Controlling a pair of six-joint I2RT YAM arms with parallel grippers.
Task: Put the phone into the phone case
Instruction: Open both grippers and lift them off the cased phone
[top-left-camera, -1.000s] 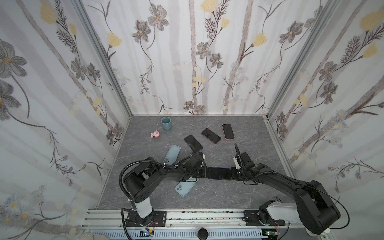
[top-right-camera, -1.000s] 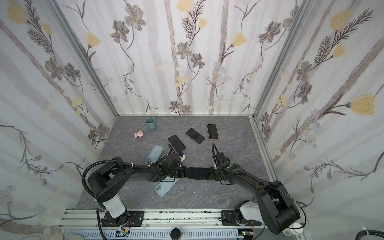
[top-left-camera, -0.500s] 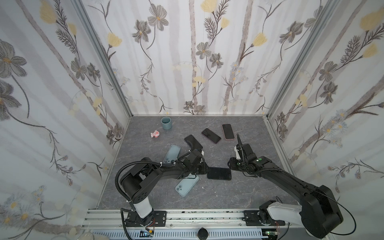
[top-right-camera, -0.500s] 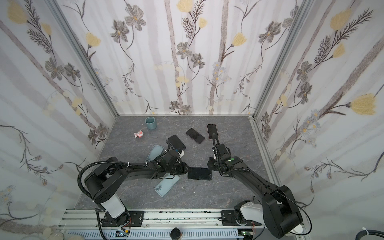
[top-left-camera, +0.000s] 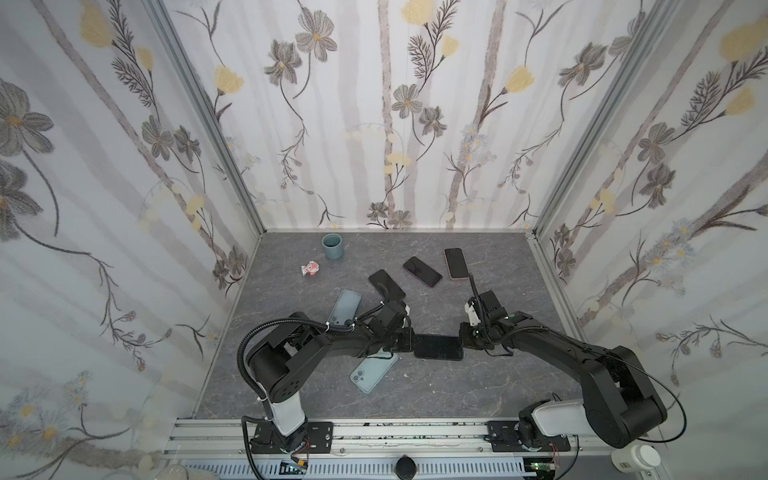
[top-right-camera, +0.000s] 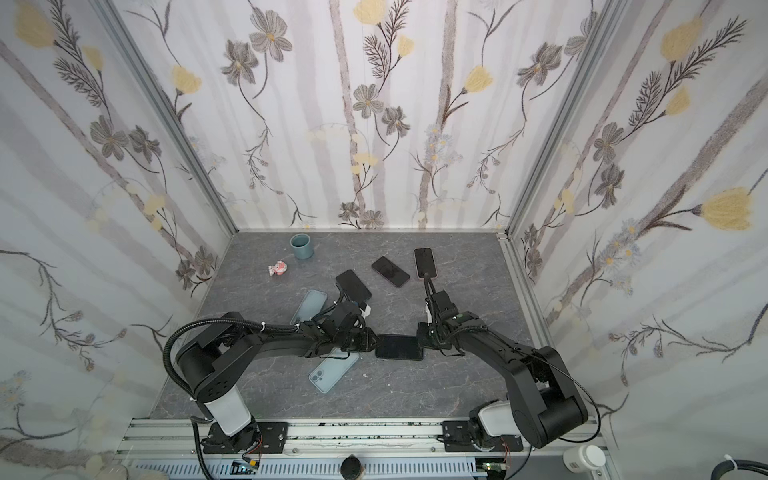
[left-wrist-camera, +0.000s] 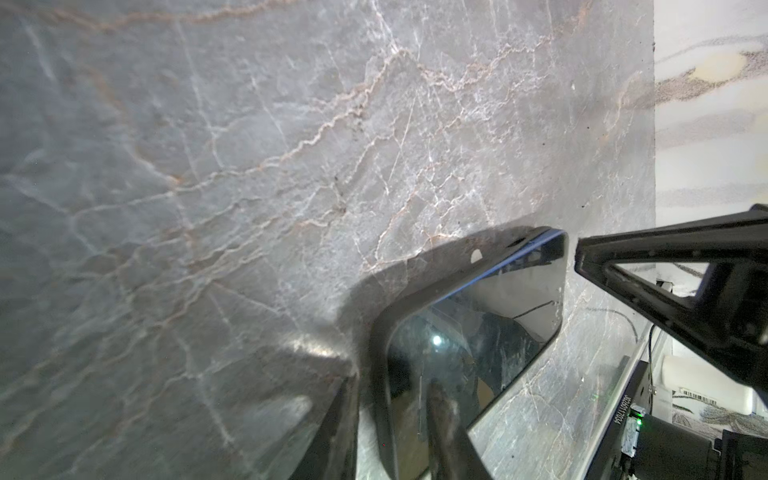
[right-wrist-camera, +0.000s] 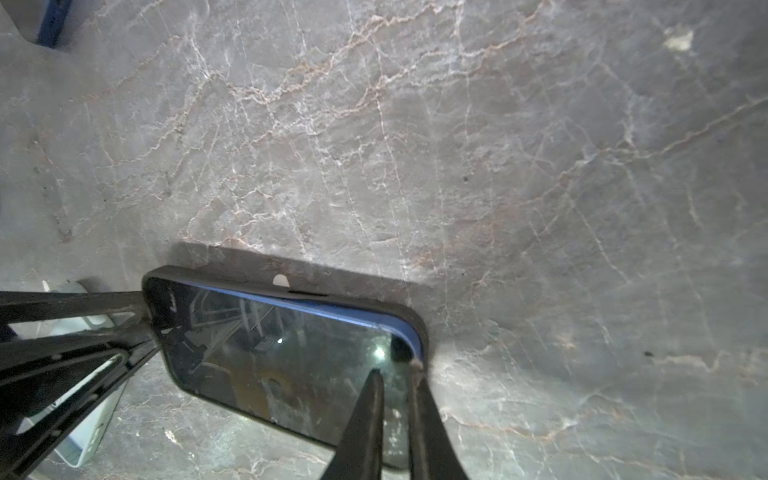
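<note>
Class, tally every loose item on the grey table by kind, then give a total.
Dark phones: 4
Light blue phones or cases: 2
Teal cup: 1
Small pink toy: 1
Total: 8

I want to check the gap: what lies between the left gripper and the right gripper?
Only the phone, sitting in its dark phone case, lies flat between left gripper and right gripper; both top views show it.
</note>
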